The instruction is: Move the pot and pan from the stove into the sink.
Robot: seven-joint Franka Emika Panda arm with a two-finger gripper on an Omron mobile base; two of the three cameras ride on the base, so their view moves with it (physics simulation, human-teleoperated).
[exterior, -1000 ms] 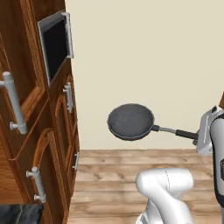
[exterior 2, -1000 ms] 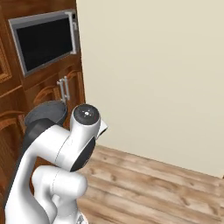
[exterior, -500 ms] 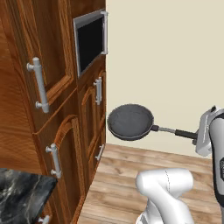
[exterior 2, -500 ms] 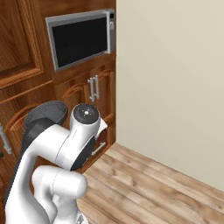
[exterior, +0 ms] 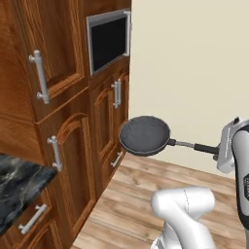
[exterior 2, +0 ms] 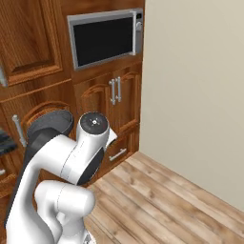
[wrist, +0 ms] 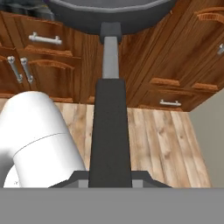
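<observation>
The pan [exterior: 145, 135], dark and round with a long thin handle, hangs level in the air in front of the wooden cabinets. My gripper [exterior: 220, 150] is shut on the far end of that handle at the right of the left base view. In the hand view the handle [wrist: 109, 122] runs straight up from my gripper [wrist: 110, 177] to the pan's bowl [wrist: 109, 13] at the top. In the right base view the pan's edge [exterior 2: 50, 121] peeks out behind my arm. The pot, the stove and the sink are out of view.
Tall brown cabinets [exterior: 63, 121] with steel handles stand to the left, with a built-in microwave [exterior 2: 102, 38] above them. A black marble counter corner [exterior: 19, 182] juts in at lower left. A beige wall [exterior: 194, 73] and wooden floor [exterior 2: 167, 200] lie to the right.
The whole picture has slid right, so the base has moved. The marble counter corner has come into view at left. The pan stays in the same grip.
</observation>
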